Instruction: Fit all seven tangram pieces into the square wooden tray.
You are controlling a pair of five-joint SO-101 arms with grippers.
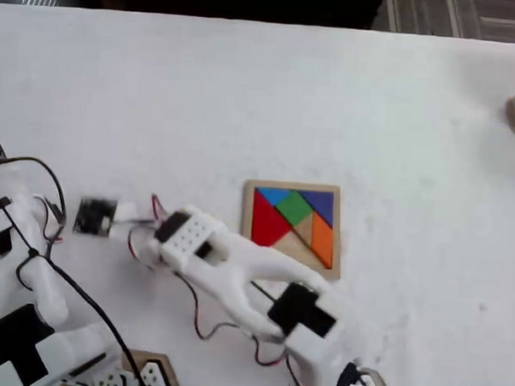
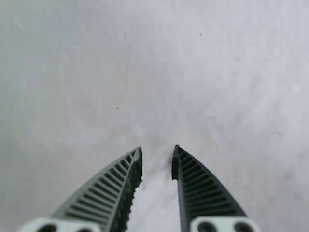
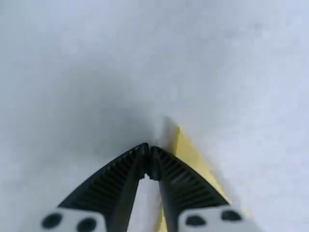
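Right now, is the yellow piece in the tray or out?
Out. The yellow piece lies on the bare white table beside the right pincer, with only table around it.

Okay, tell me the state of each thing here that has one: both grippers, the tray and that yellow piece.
left gripper: open, empty, above the bare table.
right gripper: shut, nothing between its tips.
yellow piece: out of the tray, lying on the table next to the right gripper.
wooden tray: partly filled with coloured pieces, a wood-coloured patch left at its lower middle.
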